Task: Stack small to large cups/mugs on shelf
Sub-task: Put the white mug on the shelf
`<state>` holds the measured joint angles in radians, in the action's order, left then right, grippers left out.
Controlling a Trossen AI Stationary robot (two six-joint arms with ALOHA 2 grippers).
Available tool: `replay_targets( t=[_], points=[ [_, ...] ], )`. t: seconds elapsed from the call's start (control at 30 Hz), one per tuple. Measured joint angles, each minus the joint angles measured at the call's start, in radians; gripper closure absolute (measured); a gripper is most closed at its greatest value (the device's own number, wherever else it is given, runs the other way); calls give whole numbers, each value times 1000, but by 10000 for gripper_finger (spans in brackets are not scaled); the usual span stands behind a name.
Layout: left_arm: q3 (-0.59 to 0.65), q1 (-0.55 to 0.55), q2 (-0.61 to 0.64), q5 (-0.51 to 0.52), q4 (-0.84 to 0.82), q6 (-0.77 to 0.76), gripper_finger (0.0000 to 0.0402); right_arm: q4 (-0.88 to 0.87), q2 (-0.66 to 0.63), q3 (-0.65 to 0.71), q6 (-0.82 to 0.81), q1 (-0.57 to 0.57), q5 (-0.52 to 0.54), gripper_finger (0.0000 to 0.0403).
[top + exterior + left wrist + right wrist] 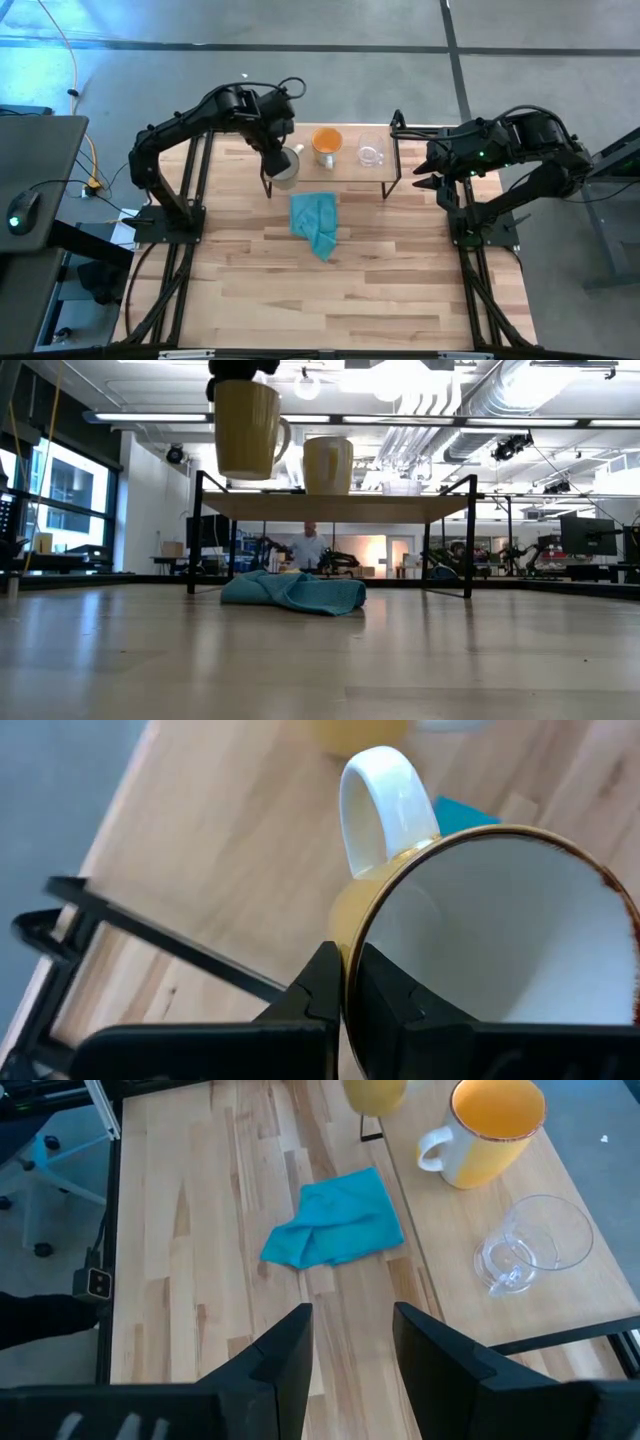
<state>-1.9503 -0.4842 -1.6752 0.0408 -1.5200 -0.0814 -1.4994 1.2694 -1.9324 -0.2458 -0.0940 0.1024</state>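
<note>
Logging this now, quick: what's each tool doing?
Left tool: shut on the large mug, lifted above the shelf.
Right tool: open, empty.

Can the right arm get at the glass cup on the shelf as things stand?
Probably yes. The right gripper is open and empty, beside the shelf, and the glass cup stands at that end, apart from the orange mug, with nothing between.
</note>
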Motion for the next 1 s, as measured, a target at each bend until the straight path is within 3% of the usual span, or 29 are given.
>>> replay_targets(
  t=[0.57,1.0],
  points=[
    [0,261,0,-104,158,59,399,1,0,0,3,0,0,269],
    [1,432,-51,-149,148,157,399,10,0,0,-5,0,0,269]
  ],
)
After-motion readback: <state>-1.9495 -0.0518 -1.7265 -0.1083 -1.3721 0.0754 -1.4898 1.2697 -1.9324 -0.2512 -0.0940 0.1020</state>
